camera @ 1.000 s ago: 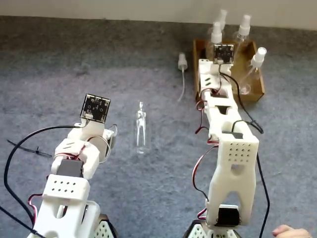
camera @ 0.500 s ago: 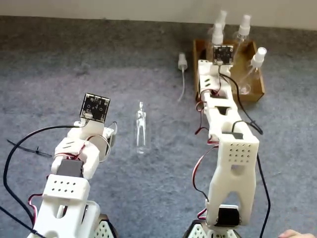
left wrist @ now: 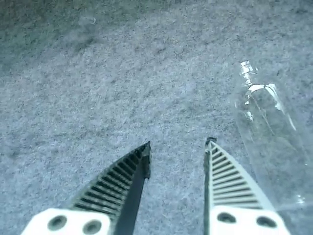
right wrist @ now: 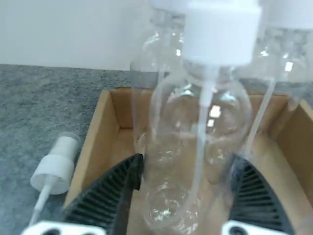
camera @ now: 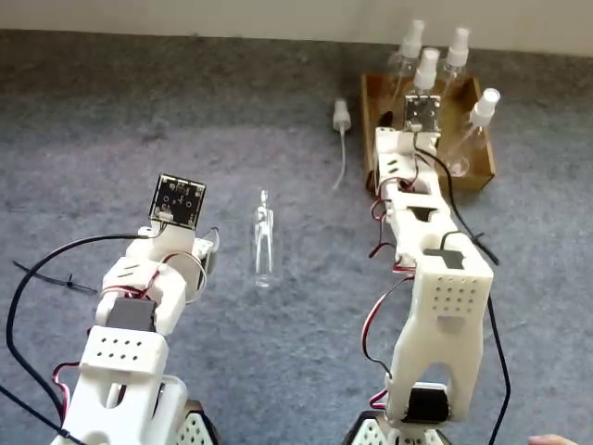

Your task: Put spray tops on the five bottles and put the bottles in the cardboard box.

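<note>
Now right end effector [right wrist: 187,160] opens around capped bottle [right wrist: 195,110].

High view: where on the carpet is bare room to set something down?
Widest bare carpet lies left of the lying bottle, beyond the left arm. A narrower strip runs between that bottle and the right arm, below the spray top. The cardboard box is crowded with capped bottles, one between that arm's open jaws.
</note>
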